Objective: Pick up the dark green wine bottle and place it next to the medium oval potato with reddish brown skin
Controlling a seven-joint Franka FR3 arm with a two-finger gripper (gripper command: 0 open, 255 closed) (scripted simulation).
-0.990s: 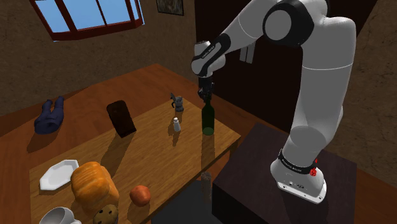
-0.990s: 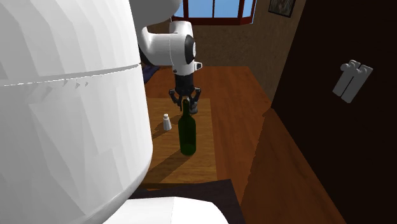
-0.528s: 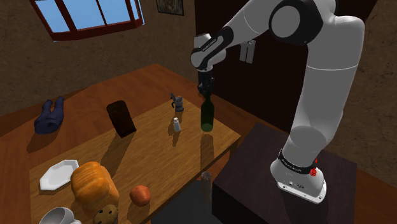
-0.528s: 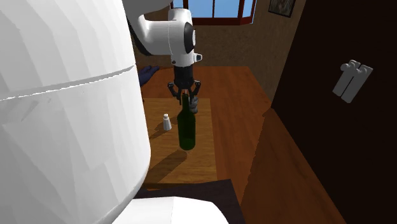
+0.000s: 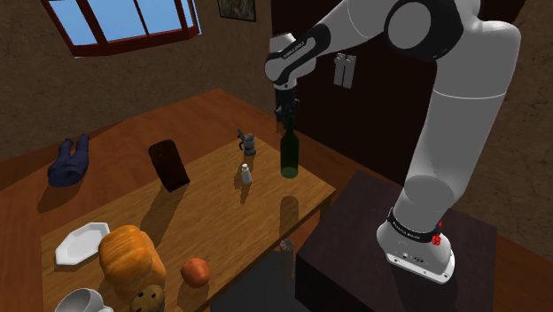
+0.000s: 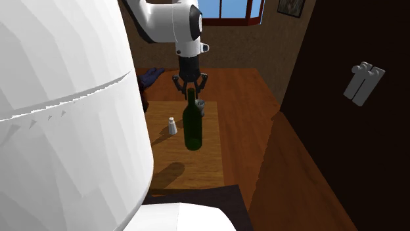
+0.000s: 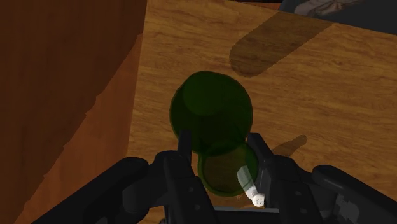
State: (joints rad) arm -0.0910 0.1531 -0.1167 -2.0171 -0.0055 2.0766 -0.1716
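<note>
Dark green wine bottle (image 5: 289, 158) is held upright by its neck between the fingers of the black gripper (image 5: 286, 122), which are closed narrowly on it. The bottle is suspended clear of the light wooden table (image 5: 204, 222), and its shadow is cast on the boards beneath. It is placed near the table end closest to the stand. A small white shaker (image 5: 245, 175) is seen near it toward the shoulder view's left, and a grey jug (image 5: 248, 142) is seen beyond the shaker.
</note>
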